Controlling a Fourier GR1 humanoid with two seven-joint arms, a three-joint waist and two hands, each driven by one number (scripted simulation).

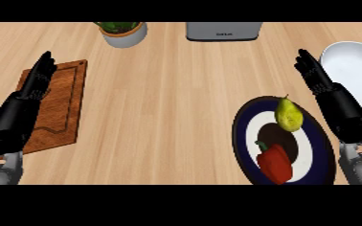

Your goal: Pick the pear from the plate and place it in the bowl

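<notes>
A yellow-green pear (pixel 288 115) lies on the far part of a dark blue plate (pixel 244 129) with a white ring, at the lower right of the counter. Beside it on the plate's near part is a red bell pepper (pixel 276 163). A white bowl (pixel 344 67) sits at the right edge, partly cut off by the frame. My right hand (pixel 322 87) stands open, fingers straight and pointing away, between plate and bowl, just right of the pear and apart from it. My left hand (pixel 32 90) is open at the left edge, over a wooden board.
A brown cutting board (pixel 60 110) lies under the left hand. At the back edge stand a white pot with a green plant (pixel 124 32) and a grey appliance (pixel 223 30). Bare wooden counter (pixel 163 105) spans the middle.
</notes>
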